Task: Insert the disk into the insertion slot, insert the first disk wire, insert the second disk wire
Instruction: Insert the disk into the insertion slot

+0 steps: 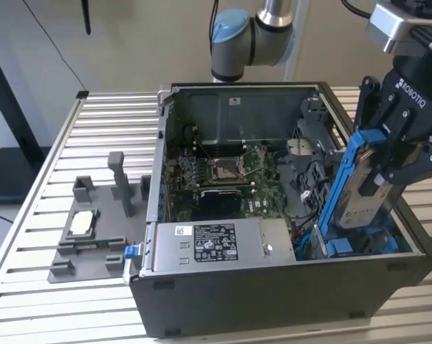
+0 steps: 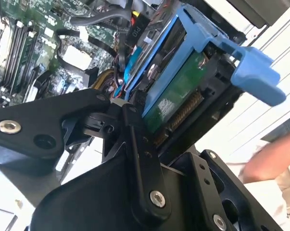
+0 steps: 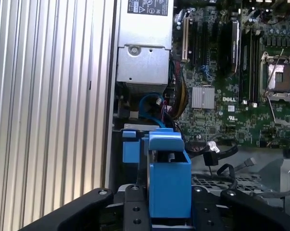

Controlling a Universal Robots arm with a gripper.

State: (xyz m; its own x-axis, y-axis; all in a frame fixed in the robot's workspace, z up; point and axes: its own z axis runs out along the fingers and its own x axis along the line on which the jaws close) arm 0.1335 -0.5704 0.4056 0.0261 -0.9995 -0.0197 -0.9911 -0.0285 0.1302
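The end effector (image 1: 389,152) is clenching the disk (image 1: 355,197) across its flat faces, holding it steeply tilted inside the open computer case (image 1: 273,294), at the exterior view's right. The lower edge is hanging right at the insertion slot (image 1: 366,247) (the bay with the blue tabs, beside the power-supply box (image 1: 216,240)). The tilt is likely helping the blue carrier line up with the cage, and most of the drive is standing clear, so it's not seated yet.

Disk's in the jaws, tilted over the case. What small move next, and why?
Probably ease the disk slightly down along its tilt: the gripper holds it slanted, lower end at the insertion slot, most of it above the case.
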